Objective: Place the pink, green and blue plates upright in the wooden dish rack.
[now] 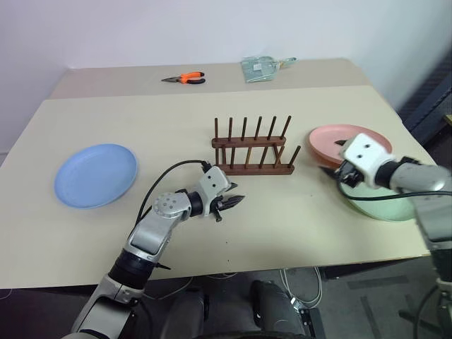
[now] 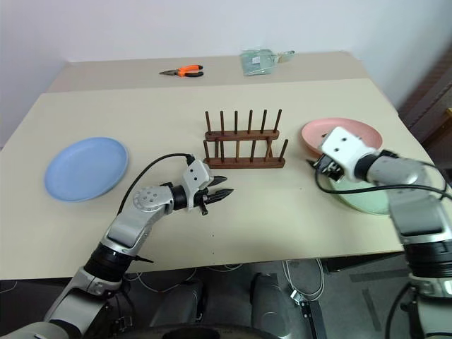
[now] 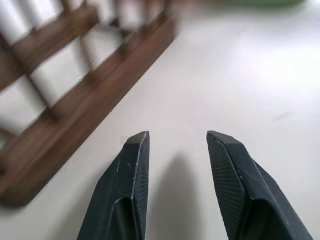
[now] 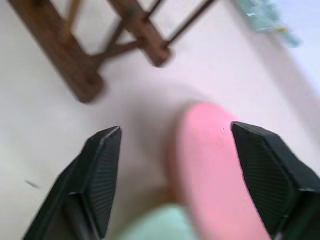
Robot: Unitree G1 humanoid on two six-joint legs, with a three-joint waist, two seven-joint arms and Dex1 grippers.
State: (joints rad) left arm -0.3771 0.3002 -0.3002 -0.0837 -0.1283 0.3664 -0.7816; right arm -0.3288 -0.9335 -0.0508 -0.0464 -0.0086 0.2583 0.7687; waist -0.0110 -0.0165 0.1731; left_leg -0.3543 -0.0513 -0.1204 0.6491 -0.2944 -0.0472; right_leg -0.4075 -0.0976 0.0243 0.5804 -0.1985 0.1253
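At table centre you've got the wooden dish rack (image 1: 254, 147), empty, pegs up, no plate in it. Your left gripper (image 1: 229, 203) sits just in front of the rack's near-left corner, low over the tabletop (image 1: 176, 120), fingers (image 3: 131, 170) partly apart w/ nothing between them; the wrist cam shows bare surface in the gap and the rack rail beside it. Over on the right, the pink plate (image 1: 367, 138) lies tilted, overlapping the green plate (image 1: 385, 208), both near the table's right edge, well right of the rack. Your right gripper (image 4: 175, 145) hovers at the near-left rim of that pile, jaws spread wide; pink rim sits in the gap between the fingers (image 4: 102, 165) but neither pad touches it, so no grip. Blue plate (image 1: 95, 174) lies flat far left, well apart from both grippers and the rack. Orange-handled pliers (image 1: 185, 78) and a small plastic packet (image 1: 261, 68) rest at the far edge.
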